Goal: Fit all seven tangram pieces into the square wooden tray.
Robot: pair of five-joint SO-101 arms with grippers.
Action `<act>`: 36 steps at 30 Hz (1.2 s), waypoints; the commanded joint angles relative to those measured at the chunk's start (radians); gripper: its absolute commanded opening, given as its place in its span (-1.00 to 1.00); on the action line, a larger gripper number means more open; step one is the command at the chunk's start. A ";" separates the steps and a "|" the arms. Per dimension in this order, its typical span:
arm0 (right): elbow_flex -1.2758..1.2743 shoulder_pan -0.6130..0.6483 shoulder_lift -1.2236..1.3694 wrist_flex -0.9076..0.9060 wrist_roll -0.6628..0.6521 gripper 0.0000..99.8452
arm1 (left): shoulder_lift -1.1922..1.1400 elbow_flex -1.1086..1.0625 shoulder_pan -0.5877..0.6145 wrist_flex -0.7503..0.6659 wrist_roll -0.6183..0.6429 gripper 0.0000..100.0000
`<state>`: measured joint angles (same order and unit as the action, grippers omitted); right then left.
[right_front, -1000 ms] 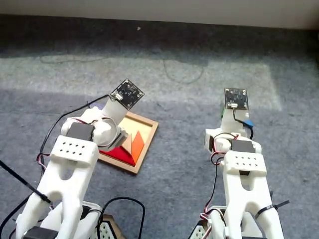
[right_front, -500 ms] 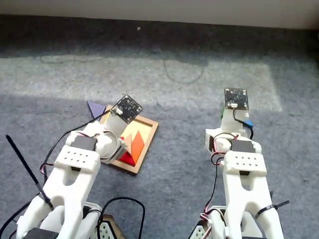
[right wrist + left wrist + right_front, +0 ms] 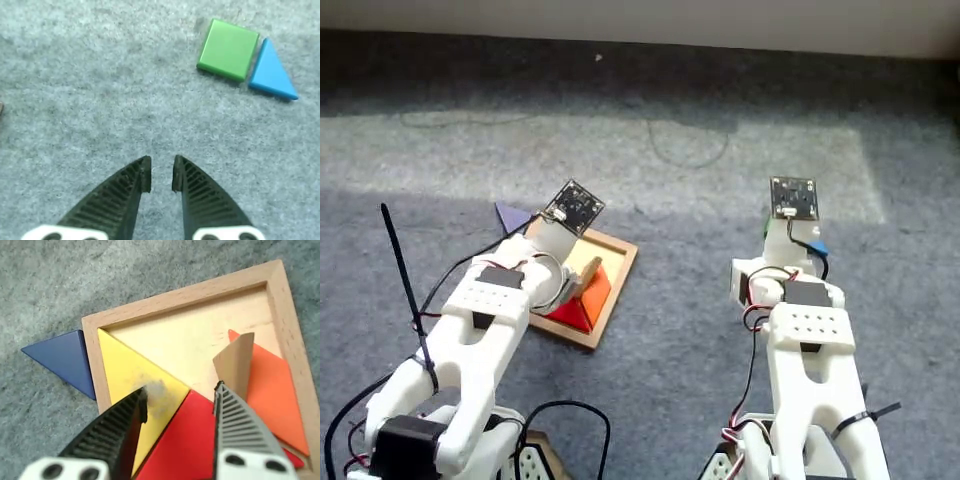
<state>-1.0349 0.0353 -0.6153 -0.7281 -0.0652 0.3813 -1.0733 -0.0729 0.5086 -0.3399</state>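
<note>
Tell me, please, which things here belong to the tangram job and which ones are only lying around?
Belong to the job: wooden tray; yellow triangle, red piece, orange piece and tan piece in it; dark blue triangle beside its rim; green square and light blue triangle, side by side.
Just lying about: grey carpet; black cable.

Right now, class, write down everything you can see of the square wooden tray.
The wooden tray is a shallow square of pale wood with a raised rim, lying flat on grey carpet. Inside lie a yellow triangle, a red piece and an orange piece; a tan piece stands tilted; part of its floor is bare. A dark blue triangle outside touches its rim. The left claw hangs open over it.
</note>
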 commanded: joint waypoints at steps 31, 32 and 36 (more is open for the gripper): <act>0.007 -0.010 -0.022 0.030 -0.002 -0.84 | 0.188 -0.050 -0.007 -0.060 0.074 -0.54; 0.007 -0.010 -0.022 0.030 -0.002 -0.84 | 0.154 -0.033 -0.007 -0.060 0.074 -0.54; 0.007 -0.010 -0.022 0.030 -0.002 -0.84 | 0.058 0.015 -0.001 -0.060 0.072 -0.54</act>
<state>-1.0349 0.0353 -0.6153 -0.7281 -0.0652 0.4810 -1.1331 -0.0913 0.4733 -0.2662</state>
